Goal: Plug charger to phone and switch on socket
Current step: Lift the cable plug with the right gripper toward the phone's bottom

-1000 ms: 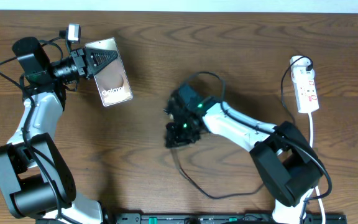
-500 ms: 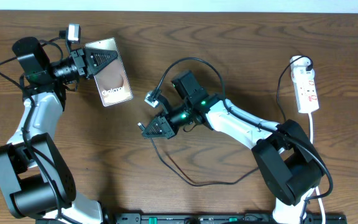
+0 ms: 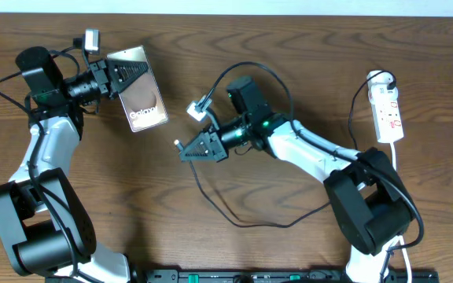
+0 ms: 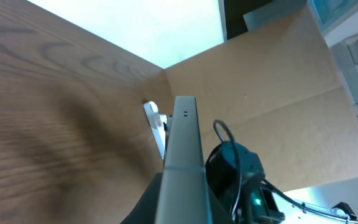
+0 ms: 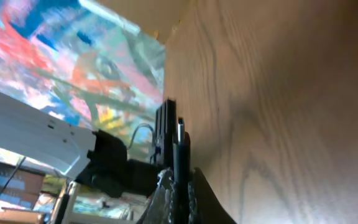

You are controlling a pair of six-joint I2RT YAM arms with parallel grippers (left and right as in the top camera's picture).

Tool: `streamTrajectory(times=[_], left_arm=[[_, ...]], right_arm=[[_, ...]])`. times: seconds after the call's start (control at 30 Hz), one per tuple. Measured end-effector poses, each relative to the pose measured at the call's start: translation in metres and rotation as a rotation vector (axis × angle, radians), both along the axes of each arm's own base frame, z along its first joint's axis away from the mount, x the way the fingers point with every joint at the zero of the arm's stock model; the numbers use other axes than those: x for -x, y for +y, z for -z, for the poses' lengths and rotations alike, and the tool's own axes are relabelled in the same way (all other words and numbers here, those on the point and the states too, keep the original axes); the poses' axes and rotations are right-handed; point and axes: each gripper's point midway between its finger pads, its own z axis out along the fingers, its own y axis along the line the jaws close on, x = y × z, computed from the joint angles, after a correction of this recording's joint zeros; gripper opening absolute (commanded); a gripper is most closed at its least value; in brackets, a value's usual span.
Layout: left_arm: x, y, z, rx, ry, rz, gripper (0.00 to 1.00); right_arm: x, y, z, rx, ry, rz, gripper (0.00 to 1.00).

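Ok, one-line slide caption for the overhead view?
Left hand holds the phone, right hand aims the charger tip at it, socket lies far right.

Left gripper grips the phone, right gripper pinches the charger; the 2 point toward each other.

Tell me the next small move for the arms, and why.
Probably move the right gripper, shut on the charger tip, left toward the free end of the phone. The left gripper holds the phone by its other end, and a gap of bare table lies between plug tip and phone.
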Motion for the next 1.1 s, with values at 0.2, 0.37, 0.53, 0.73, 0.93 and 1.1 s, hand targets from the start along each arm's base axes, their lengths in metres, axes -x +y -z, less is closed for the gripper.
streamTrajectory(times=[0.2,0.37,0.53,0.73,0.93,1.1], left_arm=[[-0.002,0.001,0.001,-0.004,0.001,-0.011,0.07],[-0.002,0.001,0.001,-0.005,0.001,-0.015,0.07],[-0.002,0.001,0.001,-0.005,0.001,-0.015,0.07],[-0.003,0.002,0.001,-0.007,0.002,-0.023,0.07],[-0.008,0.004,0.003,-0.016,0.007,-0.055,0.07],[-0.016,0.009,0.006,-0.027,0.021,-0.106,0.07]], right_arm=[[-0.025,-0.010,0.008,-0.166,-0.058,-0.062,0.01],[-0.022,-0.014,0.027,-0.190,0.024,-0.112,0.01],[-0.008,-0.004,0.019,-0.219,0.020,-0.175,0.01],[0.008,0.012,0.006,-0.256,-0.025,-0.235,0.01],[0.004,0.014,0.003,-0.237,0.005,-0.211,0.01],[-0.003,0.018,-0.001,-0.234,-0.001,-0.172,0.01]])
